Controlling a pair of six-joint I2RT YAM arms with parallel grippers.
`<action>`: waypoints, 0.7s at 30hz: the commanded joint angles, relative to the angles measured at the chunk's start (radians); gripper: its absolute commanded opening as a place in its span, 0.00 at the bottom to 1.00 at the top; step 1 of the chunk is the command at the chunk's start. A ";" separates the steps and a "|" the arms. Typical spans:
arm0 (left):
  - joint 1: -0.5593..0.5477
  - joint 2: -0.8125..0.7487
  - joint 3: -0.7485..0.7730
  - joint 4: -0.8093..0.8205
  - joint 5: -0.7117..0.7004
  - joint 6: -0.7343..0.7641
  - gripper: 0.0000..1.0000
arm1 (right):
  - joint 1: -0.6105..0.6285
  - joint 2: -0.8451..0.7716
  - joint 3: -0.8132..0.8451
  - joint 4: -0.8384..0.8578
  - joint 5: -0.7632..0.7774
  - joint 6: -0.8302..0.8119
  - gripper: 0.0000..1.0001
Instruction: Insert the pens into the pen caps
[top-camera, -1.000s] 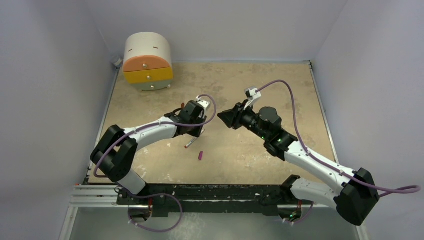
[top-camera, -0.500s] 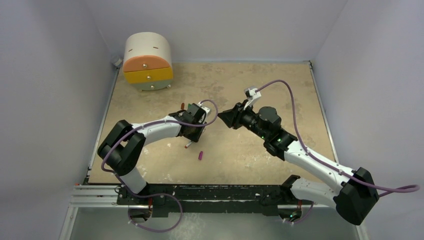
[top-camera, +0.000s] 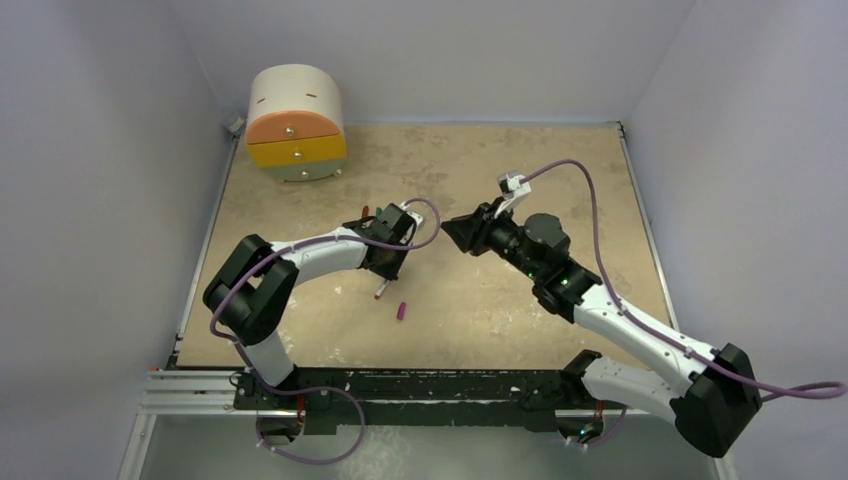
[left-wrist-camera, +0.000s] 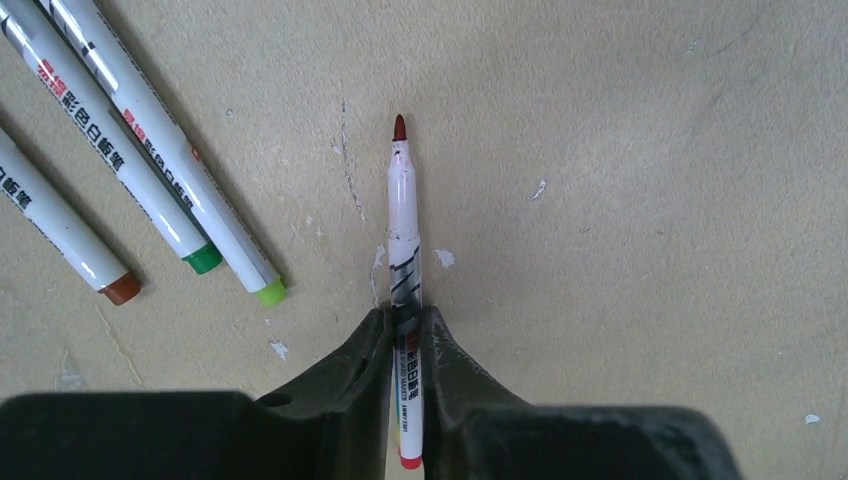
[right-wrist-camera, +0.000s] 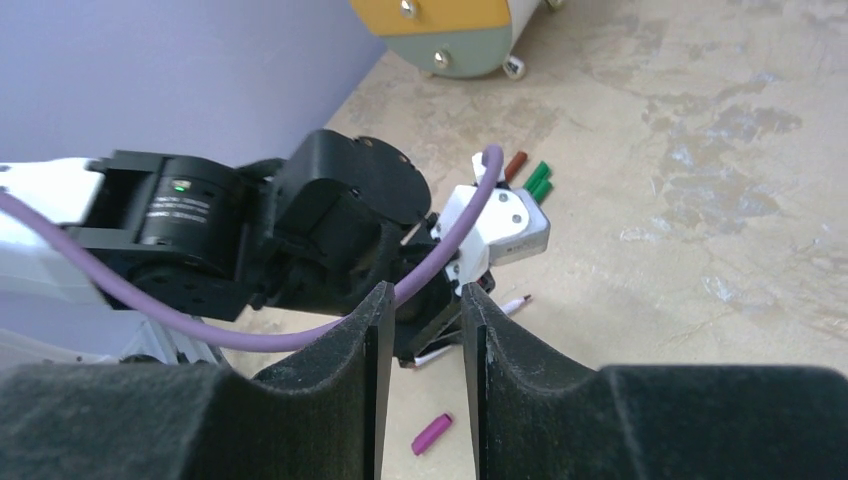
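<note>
My left gripper (left-wrist-camera: 405, 315) is shut on a white pen (left-wrist-camera: 404, 230) with a dark red tip that points away from the wrist, low over the table. Three more pens (left-wrist-camera: 150, 170) lie side by side to its left, with brown, green and light green ends. In the top view the left gripper (top-camera: 387, 268) sits mid-table with the pen's end (top-camera: 379, 292) sticking out below it. A magenta cap (top-camera: 401, 311) lies just to the near side and also shows in the right wrist view (right-wrist-camera: 432, 434). A dark red cap (right-wrist-camera: 515, 163) and two green caps (right-wrist-camera: 538, 178) lie beyond the left wrist. My right gripper (right-wrist-camera: 420, 310) is open and empty, raised and facing the left wrist.
A round white drawer unit (top-camera: 296, 122) with orange and yellow drawer fronts stands at the back left. A purple cable (right-wrist-camera: 300, 335) from the left wrist loops across in front of my right gripper. Grey walls close the table on three sides.
The left arm's elbow has swung forward and its wrist has shifted slightly right over the pen. The right gripper has drawn back a little to the right.
</note>
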 joint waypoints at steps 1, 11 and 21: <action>-0.013 0.033 -0.003 -0.019 0.048 0.017 0.07 | -0.011 -0.076 0.046 0.009 0.036 -0.002 0.34; -0.015 -0.031 -0.002 0.008 0.051 0.009 0.00 | -0.012 -0.105 0.095 -0.262 0.369 -0.064 0.36; -0.012 -0.252 -0.013 0.185 -0.045 -0.010 0.00 | -0.010 -0.180 -0.035 -0.325 0.399 -0.021 0.36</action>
